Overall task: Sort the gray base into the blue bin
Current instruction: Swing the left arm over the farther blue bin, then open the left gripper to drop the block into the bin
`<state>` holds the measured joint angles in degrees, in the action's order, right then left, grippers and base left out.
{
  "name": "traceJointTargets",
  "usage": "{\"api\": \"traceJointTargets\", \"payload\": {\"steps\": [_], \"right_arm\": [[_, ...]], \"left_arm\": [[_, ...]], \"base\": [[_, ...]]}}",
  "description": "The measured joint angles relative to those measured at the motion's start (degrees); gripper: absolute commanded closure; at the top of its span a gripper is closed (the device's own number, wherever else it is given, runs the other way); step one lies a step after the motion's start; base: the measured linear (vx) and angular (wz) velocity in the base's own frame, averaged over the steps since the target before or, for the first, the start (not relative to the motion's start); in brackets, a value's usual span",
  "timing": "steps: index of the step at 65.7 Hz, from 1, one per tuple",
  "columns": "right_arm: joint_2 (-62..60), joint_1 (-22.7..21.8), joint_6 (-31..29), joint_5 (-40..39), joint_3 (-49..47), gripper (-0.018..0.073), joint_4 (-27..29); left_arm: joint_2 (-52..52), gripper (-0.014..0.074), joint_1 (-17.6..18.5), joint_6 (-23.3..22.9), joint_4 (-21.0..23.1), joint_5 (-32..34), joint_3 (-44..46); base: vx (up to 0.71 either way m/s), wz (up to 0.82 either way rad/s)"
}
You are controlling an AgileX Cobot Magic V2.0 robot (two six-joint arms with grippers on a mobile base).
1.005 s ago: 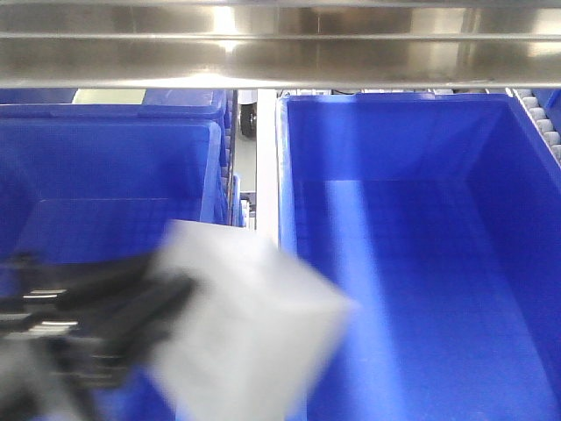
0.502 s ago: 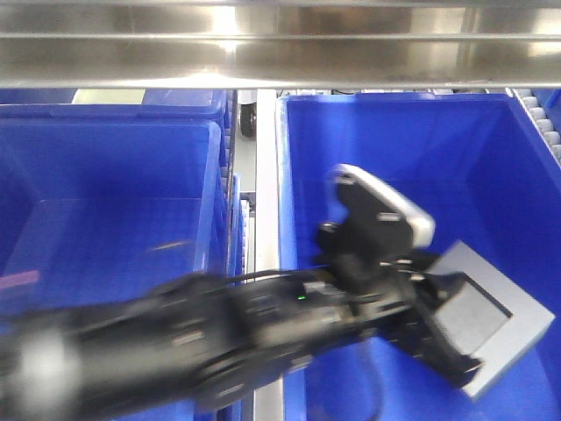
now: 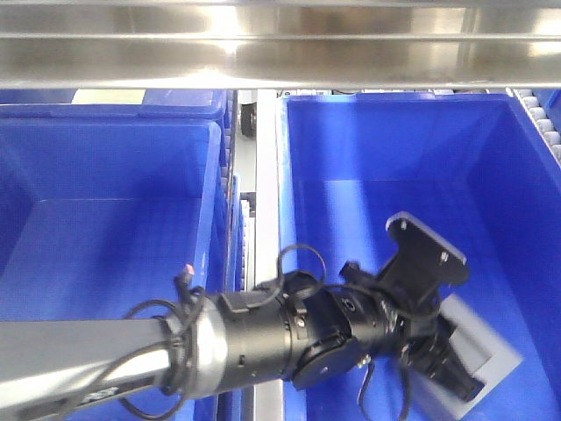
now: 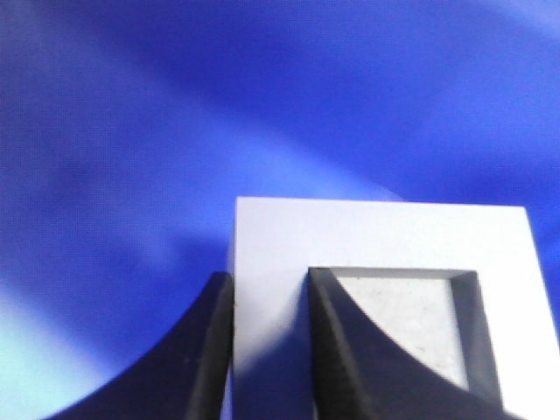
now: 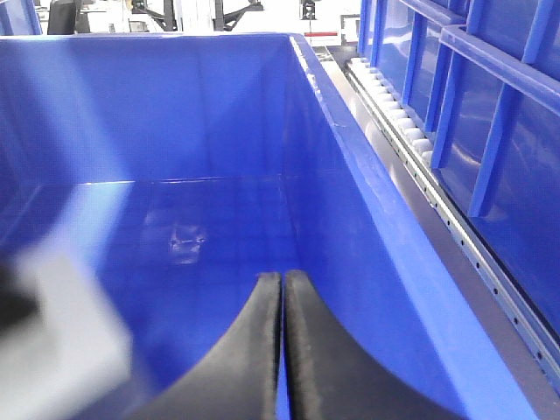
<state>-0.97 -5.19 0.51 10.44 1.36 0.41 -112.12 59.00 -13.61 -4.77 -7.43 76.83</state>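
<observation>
My left gripper (image 3: 449, 367) reaches from the lower left down into the right-hand blue bin (image 3: 394, 149). It is shut on the gray base (image 3: 491, 346), which sits low near the bin floor. In the left wrist view the two fingers pinch one wall of the gray base (image 4: 385, 232), one outside it and one in its square recess, with the blue bin (image 4: 175, 131) behind. My right gripper (image 5: 282, 278) is shut and empty above the same blue bin (image 5: 332, 175). The gray base (image 5: 52, 328) shows blurred at its left.
A second blue bin (image 3: 105, 175) stands to the left, past a white divider (image 3: 266, 175). A steel rail (image 3: 280, 53) crosses the top. A roller track (image 5: 394, 114) runs along the bin's right side.
My left arm has swung right with the gray base, from over the left bin across the divider into the right bin, and has lowered it toward the floor.
</observation>
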Motion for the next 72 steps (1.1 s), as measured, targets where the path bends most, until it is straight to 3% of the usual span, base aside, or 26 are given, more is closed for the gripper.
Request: {"api": "traceJointTargets", "payload": {"steps": [11,26,32,43,55,72], "right_arm": [[0.00,0.00,0.00,0.00,0.00,0.0564,0.00],[0.00,0.00,0.00,0.00,0.00,0.0564,0.00],[0.00,0.00,0.00,0.00,0.00,0.0564,0.00],[0.00,0.00,0.00,0.00,0.00,0.0564,0.00],[0.00,0.00,0.00,0.00,0.00,0.0564,0.00],[0.00,0.00,0.00,0.00,0.00,0.0564,0.00]], "left_arm": [[-1.21,0.0481,0.00,0.00,0.00,-1.45,0.00],[-1.75,0.0293,0.00,0.00,0.00,-2.00,0.02],[-1.70,0.0264,0.00,0.00,0.11,-2.51,0.19],[-0.57,0.0335,0.00,-0.05,0.31,-5.30,0.31],[5.94,0.0606,0.00,-0.11,0.44,-3.22,-3.41],[22.79,0.0603,0.00,-0.11,0.44,4.89,-19.38]], "base": [[0.00,0.00],[0.00,0.00],[0.00,0.00],[0.00,0.00],[0.00,0.00],[0.00,0.00]]}}
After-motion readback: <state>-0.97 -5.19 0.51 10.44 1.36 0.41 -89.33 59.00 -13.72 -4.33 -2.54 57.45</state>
